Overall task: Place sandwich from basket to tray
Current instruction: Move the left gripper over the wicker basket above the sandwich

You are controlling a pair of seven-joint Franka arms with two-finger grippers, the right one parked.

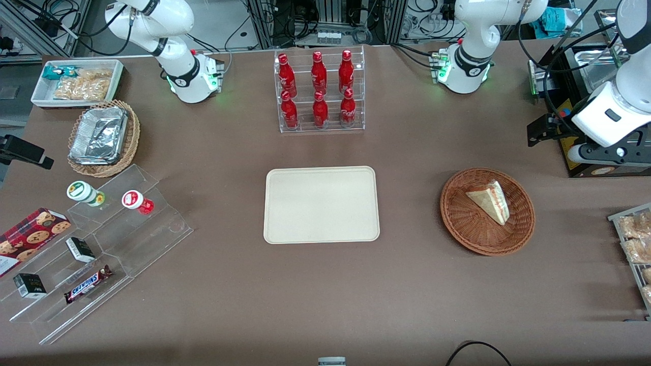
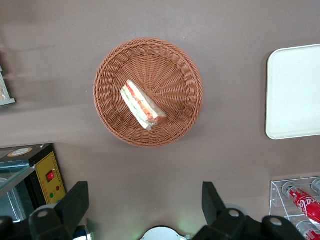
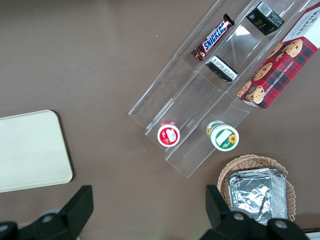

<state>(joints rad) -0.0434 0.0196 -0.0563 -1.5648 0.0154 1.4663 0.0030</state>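
The sandwich [image 1: 491, 202], a pale bread wedge with red and green filling, lies in the round reddish-brown wicker basket [image 1: 457, 223] toward the working arm's end of the table. The cream tray [image 1: 321, 204] lies bare at the table's middle. My left gripper [image 1: 545, 133] hangs high, a little farther from the front camera than the basket and not touching it. In the left wrist view the gripper [image 2: 145, 200] is open and holds nothing, with the sandwich [image 2: 141, 104], the basket [image 2: 110, 115] and an edge of the tray [image 2: 295, 95] below it.
A clear rack of red bottles [image 1: 319, 91] stands farther back than the tray. A black appliance [image 1: 585, 162] and a wire rack of snacks [image 1: 635, 244] flank the basket. A clear stepped shelf [image 1: 91, 254], a tan basket of foil trays [image 1: 101, 137] and a white snack bin [image 1: 76, 81] lie toward the parked arm's end.
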